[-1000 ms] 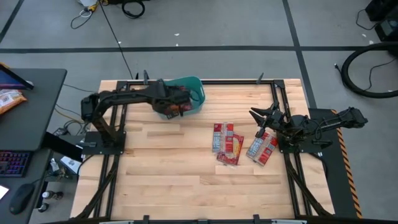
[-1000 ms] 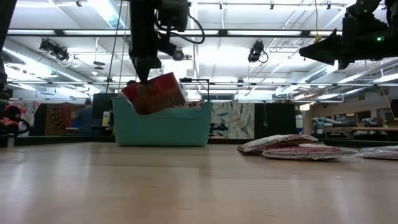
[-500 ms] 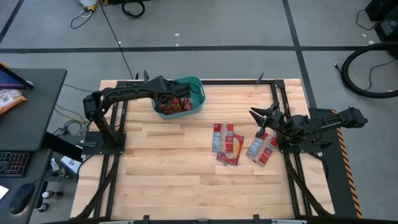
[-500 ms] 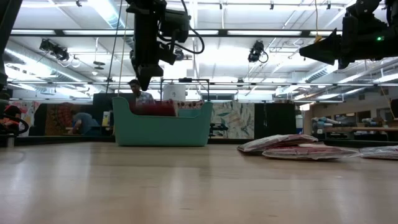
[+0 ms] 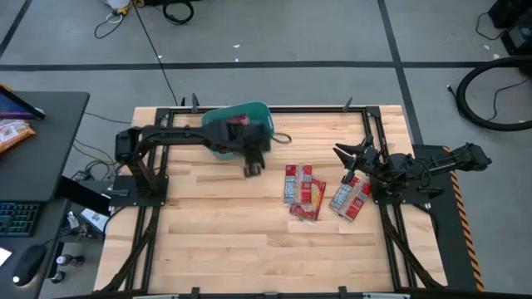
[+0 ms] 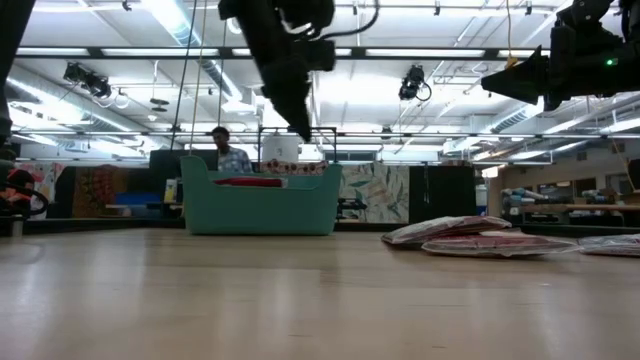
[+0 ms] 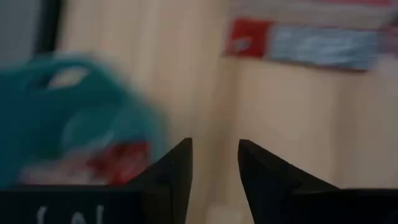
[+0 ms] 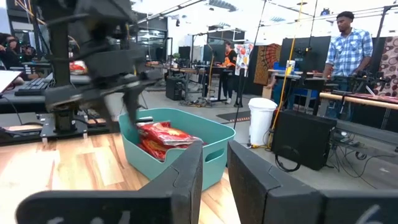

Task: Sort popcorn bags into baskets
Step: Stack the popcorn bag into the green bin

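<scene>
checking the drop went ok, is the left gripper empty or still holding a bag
Empty. The left gripper shows bare space between its open fingers, hanging over the table beside the teal tub, where red packets lie.

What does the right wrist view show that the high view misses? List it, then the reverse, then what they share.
Only the right wrist view: the room behind the table, with a person in a plaid shirt standing at a bench, and the red packets lying inside the teal tub, seen from the side.

Only the high view: the loose popcorn bags on the table, the right gripper waiting above the bags at the table's right, and the desk at left.

Both: the tub and the left gripper, empty, just off the tub's rim.
</scene>
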### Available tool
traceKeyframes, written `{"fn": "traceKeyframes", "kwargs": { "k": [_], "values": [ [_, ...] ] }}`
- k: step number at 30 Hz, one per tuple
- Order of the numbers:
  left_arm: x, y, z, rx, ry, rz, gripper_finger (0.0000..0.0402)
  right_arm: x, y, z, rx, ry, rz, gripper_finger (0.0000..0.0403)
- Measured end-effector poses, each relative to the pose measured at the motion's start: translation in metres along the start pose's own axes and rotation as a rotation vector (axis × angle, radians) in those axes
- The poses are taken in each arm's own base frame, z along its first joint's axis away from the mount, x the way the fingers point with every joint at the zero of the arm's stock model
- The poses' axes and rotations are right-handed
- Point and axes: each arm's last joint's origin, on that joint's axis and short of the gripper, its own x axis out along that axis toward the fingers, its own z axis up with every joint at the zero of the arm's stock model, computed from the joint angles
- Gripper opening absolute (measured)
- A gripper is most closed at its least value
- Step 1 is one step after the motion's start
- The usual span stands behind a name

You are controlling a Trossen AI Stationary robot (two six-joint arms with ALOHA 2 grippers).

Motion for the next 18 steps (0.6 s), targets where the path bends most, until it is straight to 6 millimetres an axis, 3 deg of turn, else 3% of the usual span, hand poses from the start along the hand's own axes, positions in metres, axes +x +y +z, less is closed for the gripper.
{"fn": "traceKeyframes", "kwargs": {
  "k": [7, 14, 18],
  "values": [
    [0.033, -0.061, 0.017, 0.294, -0.103, -0.056, 0.0134, 0.000, 0.000, 0.000, 0.000, 0.000, 0.000, 0.0080],
    [0.076, -0.105, 0.018, 0.277, -0.138, -0.095, 0.0134, 0.000, 0.000, 0.000, 0.000, 0.000, 0.000, 0.0080],
    [0.086, -0.128, 0.018, 0.284, -0.174, -0.114, 0.0137, 0.000, 0.000, 0.000, 0.000, 0.000, 0.000, 0.0080]
  ]
}}
